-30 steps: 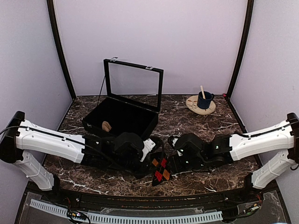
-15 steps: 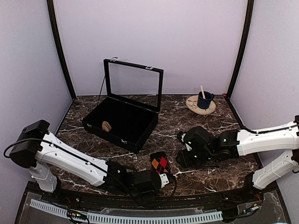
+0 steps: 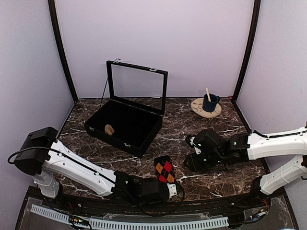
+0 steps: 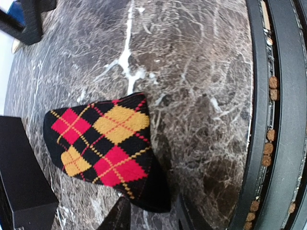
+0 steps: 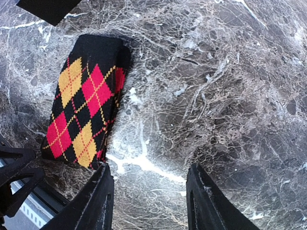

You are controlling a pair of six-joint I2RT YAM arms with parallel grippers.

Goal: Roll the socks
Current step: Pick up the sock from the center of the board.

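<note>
One sock bundle (image 3: 164, 170), one box (image 3: 115, 140), one mug (image 3: 209, 102)

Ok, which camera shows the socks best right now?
Right wrist: the socks lie whole and unobstructed, argyle side up, with every edge clear. The left wrist view has the socks just as close, but their black near end runs almost to the frame's bottom. The top view shows the socks only small and coarse.

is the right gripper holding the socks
No, the right gripper stands open over bare table, the socks lying outside its fingers.

Two arms (image 3: 72, 165) with white shells and black joints.
</note>
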